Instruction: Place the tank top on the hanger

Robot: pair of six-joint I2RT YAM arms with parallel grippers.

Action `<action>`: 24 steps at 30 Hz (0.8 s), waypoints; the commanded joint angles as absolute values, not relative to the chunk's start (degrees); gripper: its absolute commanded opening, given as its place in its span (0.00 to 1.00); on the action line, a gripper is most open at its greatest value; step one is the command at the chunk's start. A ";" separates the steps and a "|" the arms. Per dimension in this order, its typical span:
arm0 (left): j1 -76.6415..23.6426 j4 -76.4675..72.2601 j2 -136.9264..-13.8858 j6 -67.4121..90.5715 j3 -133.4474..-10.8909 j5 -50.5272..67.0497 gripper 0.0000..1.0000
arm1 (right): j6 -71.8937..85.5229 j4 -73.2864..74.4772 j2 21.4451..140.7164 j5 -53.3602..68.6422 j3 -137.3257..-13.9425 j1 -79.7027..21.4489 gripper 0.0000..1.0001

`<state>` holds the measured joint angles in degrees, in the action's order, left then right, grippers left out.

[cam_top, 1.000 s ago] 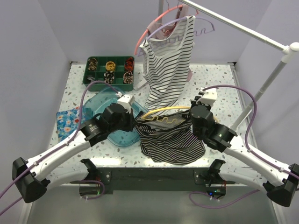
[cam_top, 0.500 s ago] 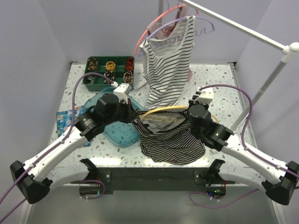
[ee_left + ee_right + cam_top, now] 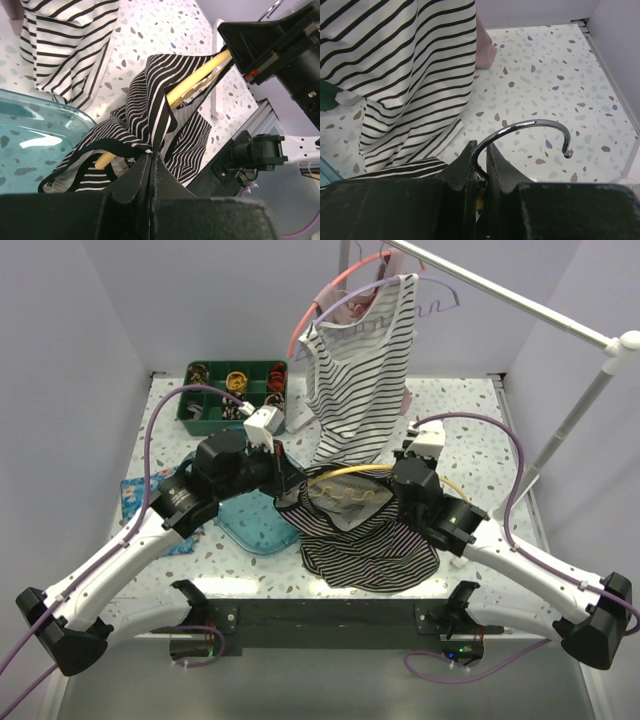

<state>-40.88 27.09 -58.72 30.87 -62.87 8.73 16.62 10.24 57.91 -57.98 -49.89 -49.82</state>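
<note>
**Operator:** From overhead, why is the cloth bunched like that?

**Observer:** Your left gripper is pinched shut on a fold of the tank top. It draws that edge up and to the left so the opening gapes. The rest of the top lies slack on the table, between your arms. Your right gripper is clamped on the neck of the hanger and holds it level, so the yellow arm can sit inside the opening.

**Operator:** And the left wrist view?

**Observer:** Your fingertips are pressed together with a pinch of dark striped fabric between them. The yellow arm runs under the lifted cloth toward your right gripper at the upper right. The blue tray sits just beside the bunched fabric.

**Operator:** The right wrist?

**Observer:** The jaws are nearly closed on the stem of the metal hook, which curves out over bare table. The white striped top hangs to the left, not touching the hook.

**Operator:** What has changed over the last second?

**Observer:** Your left arm has swung away from the near edge and carried its fold farther back. Your right gripper has brought the hanger inward and a little farther back. The opening is now drawn taller around the wavy arm. Neither grip has let go.
</note>
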 commanded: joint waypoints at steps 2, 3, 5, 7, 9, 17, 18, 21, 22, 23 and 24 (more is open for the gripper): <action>-40.60 23.03 -59.24 30.85 -65.39 12.92 0.00 | 18.54 6.59 57.04 -58.46 -55.19 -49.83 0.00; -40.52 22.85 -59.50 30.68 -65.83 12.83 0.00 | 18.54 6.77 57.04 -57.93 -55.80 -49.92 0.00; -40.60 23.73 -60.38 29.89 -67.92 10.47 0.00 | 18.46 6.94 56.52 -56.87 -56.34 -50.10 0.00; -40.52 23.56 -61.08 29.18 -69.51 10.11 0.00 | 17.93 6.51 56.08 -54.41 -56.51 -50.27 0.00; -40.43 23.38 -61.70 28.92 -71.71 10.63 0.00 | 17.58 5.45 56.34 -53.44 -56.25 -50.71 0.00; -40.34 23.82 -62.93 28.39 -75.32 11.16 0.00 | 16.70 3.96 59.32 -52.56 -58.44 -52.03 0.00; -40.34 23.99 -62.93 28.30 -75.32 10.90 0.00 | 16.44 3.69 59.50 -52.30 -59.23 -52.47 0.00; -39.90 24.26 -63.02 28.13 -75.67 10.72 0.00 | 15.21 3.17 60.38 -52.73 -61.42 -53.69 0.00; -39.82 24.26 -63.02 27.95 -75.76 10.72 0.00 | 14.94 3.08 60.55 -52.91 -61.87 -53.96 0.00; -39.55 24.34 -63.19 27.69 -76.11 10.72 0.00 | 14.33 2.64 60.56 -52.82 -62.31 -54.14 0.00; -39.38 24.52 -63.28 27.69 -76.37 10.81 0.01 | 14.07 2.72 60.99 -52.91 -63.10 -54.58 0.00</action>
<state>-40.45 25.82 -63.00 29.30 -73.17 10.31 15.51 8.43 60.95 -52.23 -57.95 -53.19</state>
